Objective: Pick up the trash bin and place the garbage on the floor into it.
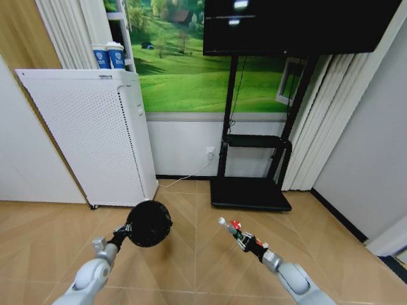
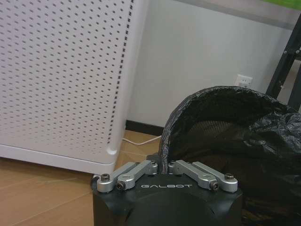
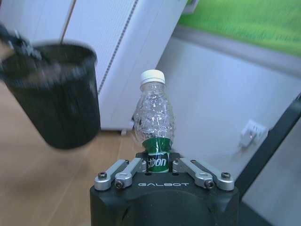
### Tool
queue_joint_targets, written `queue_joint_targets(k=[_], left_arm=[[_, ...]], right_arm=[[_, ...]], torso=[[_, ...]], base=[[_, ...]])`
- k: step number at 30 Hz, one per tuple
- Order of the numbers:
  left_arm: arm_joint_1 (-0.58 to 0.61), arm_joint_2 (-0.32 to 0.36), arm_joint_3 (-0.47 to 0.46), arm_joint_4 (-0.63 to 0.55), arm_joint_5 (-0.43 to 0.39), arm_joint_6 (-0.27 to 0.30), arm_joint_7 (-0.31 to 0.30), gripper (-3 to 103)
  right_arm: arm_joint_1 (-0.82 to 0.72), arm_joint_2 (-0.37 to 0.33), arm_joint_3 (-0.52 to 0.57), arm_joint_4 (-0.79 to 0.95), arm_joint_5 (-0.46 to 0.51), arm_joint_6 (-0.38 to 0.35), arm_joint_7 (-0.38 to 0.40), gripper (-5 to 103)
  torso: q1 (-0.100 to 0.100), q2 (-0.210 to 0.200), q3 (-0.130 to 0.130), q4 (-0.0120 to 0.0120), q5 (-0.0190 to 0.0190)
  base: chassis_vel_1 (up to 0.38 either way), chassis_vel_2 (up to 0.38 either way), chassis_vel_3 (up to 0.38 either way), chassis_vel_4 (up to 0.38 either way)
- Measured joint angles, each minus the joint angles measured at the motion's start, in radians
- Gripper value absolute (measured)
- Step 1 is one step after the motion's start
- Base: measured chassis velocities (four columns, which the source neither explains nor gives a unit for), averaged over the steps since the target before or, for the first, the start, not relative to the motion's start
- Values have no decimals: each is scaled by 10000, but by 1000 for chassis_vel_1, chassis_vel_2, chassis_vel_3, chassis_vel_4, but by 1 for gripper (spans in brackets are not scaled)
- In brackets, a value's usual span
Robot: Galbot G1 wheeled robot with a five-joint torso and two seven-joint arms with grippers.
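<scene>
My left gripper [image 1: 121, 236] holds the black mesh trash bin [image 1: 148, 223] up off the floor [image 1: 191, 267], shut on its rim; the bin's dark lined mouth [image 2: 221, 132] shows just beyond the fingers [image 2: 136, 170]. My right gripper [image 1: 245, 240] is shut on a small clear bottle [image 3: 153, 113] with a white cap and green label, a piece of the garbage, held in the air to the right of the bin. In the right wrist view the bin [image 3: 56, 94] hangs apart from the bottle.
A white perforated appliance [image 1: 95, 140] stands by the wall behind the bin, its cable running to a wall socket [image 1: 210, 153]. A black TV stand [image 1: 251, 184] with a flat base sits on the floor ahead. Curtains [image 1: 331, 121] hang at the right.
</scene>
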Motion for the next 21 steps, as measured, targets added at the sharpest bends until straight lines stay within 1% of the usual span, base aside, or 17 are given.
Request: queue_joint_targets(k=[1, 2, 3, 4, 5, 6, 7, 9, 10, 12, 13, 15, 17, 18, 19, 20, 21], left_arm=[[0, 0, 0, 0, 0, 0, 0, 3], [-465, -14, 451, 370, -97, 6, -48, 3], [-1048, -95, 1040, 846, -228, 14, -100, 3], [-1048, -95, 1040, 846, -228, 14, -100, 3], [-1440, -175, 1435, 1140, -328, 17, -133, 3], [-2191, -388, 2137, 1739, -533, 23, -232, 3], [-2191, -388, 2137, 1739, -533, 23, -232, 3], [-3005, -712, 2863, 2371, -713, 42, -354, 3], [-3005, -712, 2863, 2371, -713, 42, -354, 3], [-3895, -1218, 3841, 3012, -873, 44, -475, 3], [-4157, -1385, 4310, 3112, -886, 44, -490, 3], [-4216, -1420, 4453, 3114, -889, 45, -493, 3], [-4414, -1512, 5307, 2917, -947, 58, -536, 3], [-4414, -1512, 5307, 2917, -947, 58, -536, 3], [-4435, -1524, 5829, 2624, -991, 87, -606, 3], [-4387, -1541, 6028, 2393, -985, 109, -685, 3], [-4387, -1541, 6028, 2393, -985, 109, -685, 3]], right_arm=[[0, 0, 0, 0, 0, 0, 0, 19], [-49, -20, 8, 403, 157, -74, 32, 19], [-158, -44, 79, 818, 307, -165, 54, 19], [-158, -44, 79, 818, 307, -165, 54, 19], [-273, -69, 137, 1123, 429, -202, 59, 19], [-483, -124, 232, 1579, 636, -246, 61, 19], [-483, -124, 232, 1579, 636, -246, 61, 19], [-745, -164, 280, 2030, 787, -262, 62, 19], [-745, -164, 280, 2030, 787, -262, 62, 19], [-1072, -137, 206, 2642, 813, -268, 53, 19], [-1204, -96, 92, 2814, 807, -295, 42, 19], [-1238, -83, 52, 2848, 798, -300, 37, 19], [-1370, 7, -150, 2931, 688, -304, 13, 19], [-1370, 7, -150, 2931, 688, -304, 13, 19], [-1408, 73, -242, 2940, 608, -301, 5, 19], [-1421, 116, -271, 2948, 569, -297, 2, 19], [-1421, 116, -271, 2948, 569, -297, 2, 19]], torso=[[0, 0, 0, 0, 0], [0, 0, -2, -2, -1], [0, 0, 0, 3, -2], [0, 0, 0, 3, -2], [1, 0, 1, 2, -4], [0, 0, -1, 2, -4], [0, 0, -1, 2, -4], [0, 0, 0, -2, -1], [0, 0, 0, -2, -1], [0, 0, -1, -2, -2], [0, 0, -1, -1, 1], [0, 1, -1, -1, 1], [1, 0, -1, 1, 0], [1, 0, -1, 1, 0], [0, 0, -1, 2, 0], [0, 1, -1, 3, 1], [0, 1, -1, 3, 1]], base=[[0, 0, 0, 0], [0, 0, 0, 0], [0, 0, 0, 0], [0, 0, 0, 0], [0, 0, 0, 0], [0, 0, 0, 0], [0, 0, 0, 0], [0, 0, 0, 0], [0, 0, 0, 0], [0, 0, 0, 0], [0, 0, 0, 0], [0, 0, 0, 0], [0, 0, 0, 0], [0, 0, 0, 0], [0, 0, 0, 0], [0, 0, 0, 0], [0, 0, 0, 0]])
